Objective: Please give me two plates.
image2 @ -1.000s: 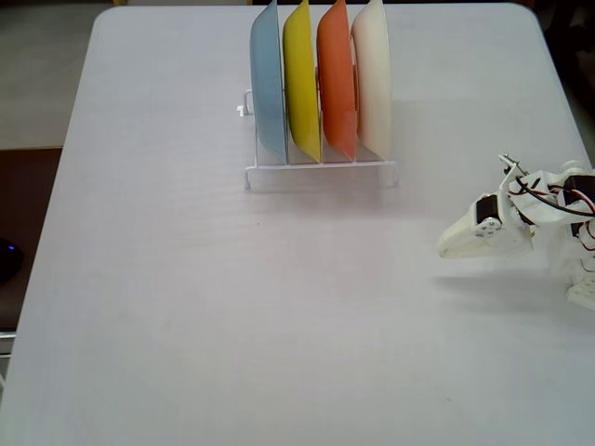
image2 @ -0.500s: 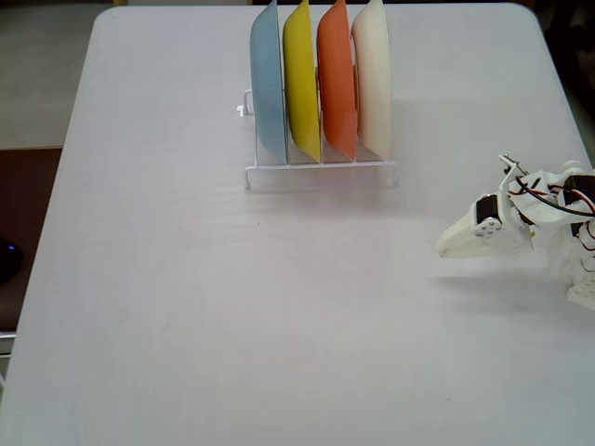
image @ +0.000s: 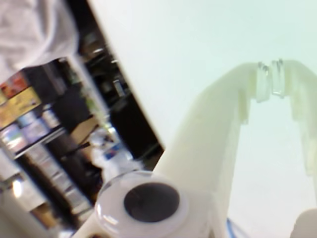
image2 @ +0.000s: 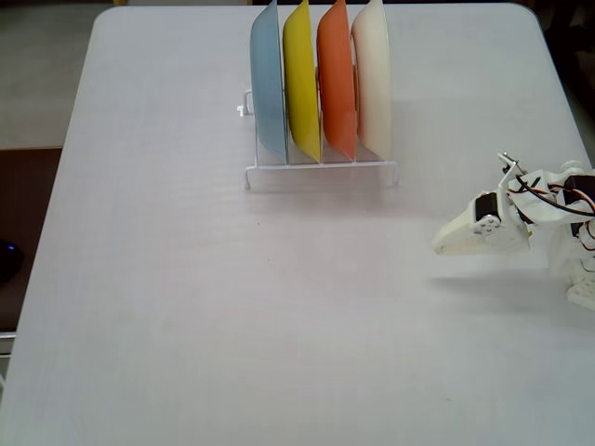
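In the wrist view the end effector (image: 270,79) is seen with tips together, empty, over bare counter (image: 198,44), while in the fixed view the orange plate (image2: 337,79) and cream-white plate (image2: 373,79) are held upright on edge by the rack (image2: 321,173), well apart from it.

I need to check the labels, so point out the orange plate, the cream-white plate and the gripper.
orange plate (image2: 337,79), fixed view, on its curved back.
cream-white plate (image2: 374,79), fixed view, on its outer face at the rack's right end.
gripper (image: 271,79), wrist view, between the nearly touching fingertips.
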